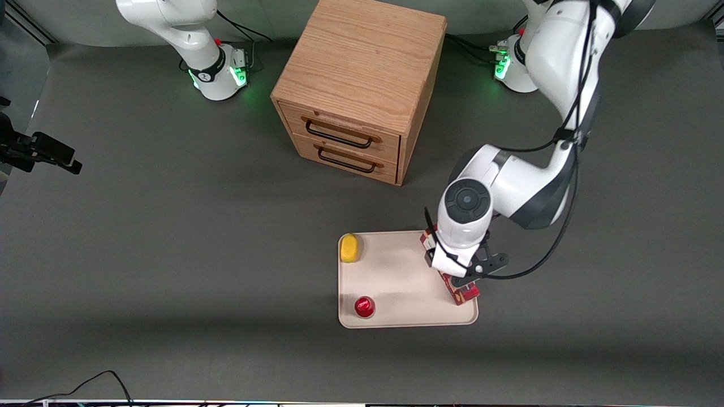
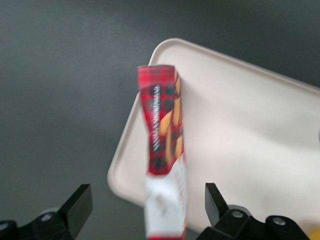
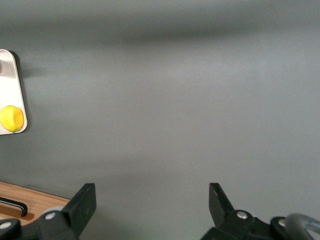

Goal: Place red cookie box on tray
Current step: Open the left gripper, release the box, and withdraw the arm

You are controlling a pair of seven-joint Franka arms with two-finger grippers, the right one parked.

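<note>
The red cookie box (image 1: pixel 467 294) (image 2: pixel 163 125) is a long dark-red plaid carton with a white label end. It lies along the edge of the cream tray (image 1: pixel 399 271) (image 2: pixel 240 120) that faces the working arm's end of the table, partly over the rim. My left gripper (image 1: pixel 454 268) (image 2: pixel 148 200) hangs just above the box's middle. It is open, with both black fingers (image 2: pixel 80 202) standing well clear of the carton's sides. In the front view the wrist hides most of the box.
A yellow fruit (image 1: pixel 350 247) (image 3: pixel 12 118) sits in the tray corner nearest the cabinet. A small red-topped can (image 1: pixel 364 306) stands in the tray corner nearer the front camera. The wooden drawer cabinet (image 1: pixel 356 85) stands farther from the camera than the tray.
</note>
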